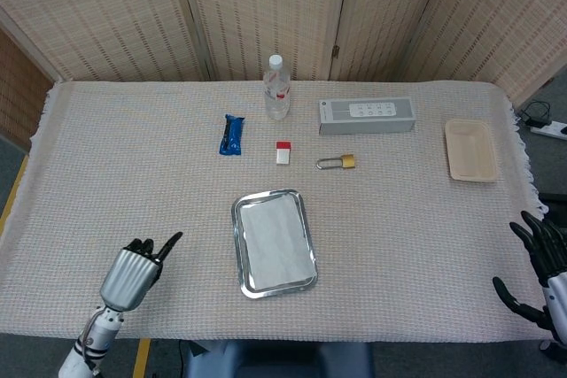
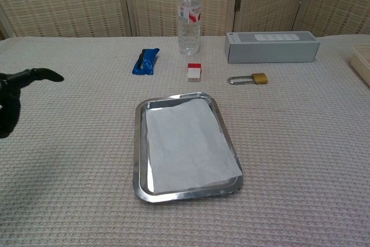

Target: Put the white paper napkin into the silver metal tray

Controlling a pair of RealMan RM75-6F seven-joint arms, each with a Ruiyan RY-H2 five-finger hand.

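The white paper napkin point(image 1: 275, 239) point(image 2: 188, 144) lies flat inside the silver metal tray point(image 1: 238, 243) point(image 2: 139, 146) near the table's front middle. My left hand point(image 1: 132, 271) point(image 2: 13, 92) hovers well to the left of the tray, near the front edge, fingers apart and holding nothing. My right hand point(image 1: 539, 271) shows only in the head view, at the front right corner off the table's edge, with its dark fingers spread and nothing in them.
Behind the tray stand a water bottle point(image 1: 277, 88), a blue packet point(image 1: 231, 134), a small red and white block point(image 1: 283, 151), a brass padlock point(image 1: 337, 162) and a grey box point(image 1: 367, 115). A beige tray point(image 1: 470, 150) sits at the far right.
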